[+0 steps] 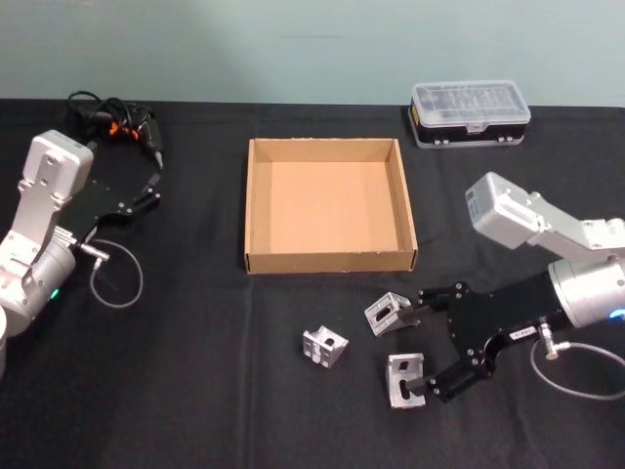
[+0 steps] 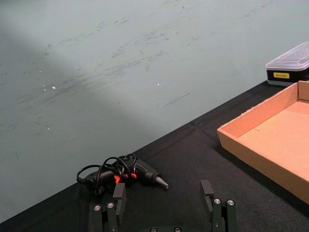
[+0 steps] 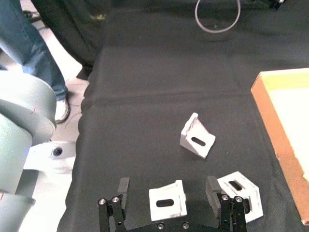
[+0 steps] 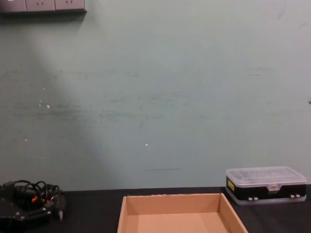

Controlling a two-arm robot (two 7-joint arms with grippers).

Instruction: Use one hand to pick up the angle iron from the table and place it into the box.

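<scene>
Right gripper (image 1: 430, 342): lower right of the head view, arm reaching in from the right edge, wrist turned toward frame centre, fingers (image 3: 123, 187) spread wide, gripping nothing.
Angle iron (image 1: 405, 381): on the table (image 1: 195, 391) by the lower finger; the right wrist view frames it between both fingers.
Second iron (image 1: 391, 313): just beside the upper finger, below the box (image 1: 330, 262).
Third iron (image 1: 325, 346): left of both, apart.
Left gripper (image 1: 151, 191): upper left, arm upright at the left edge, fingers apart, facing a cable clump (image 1: 112, 112).
</scene>
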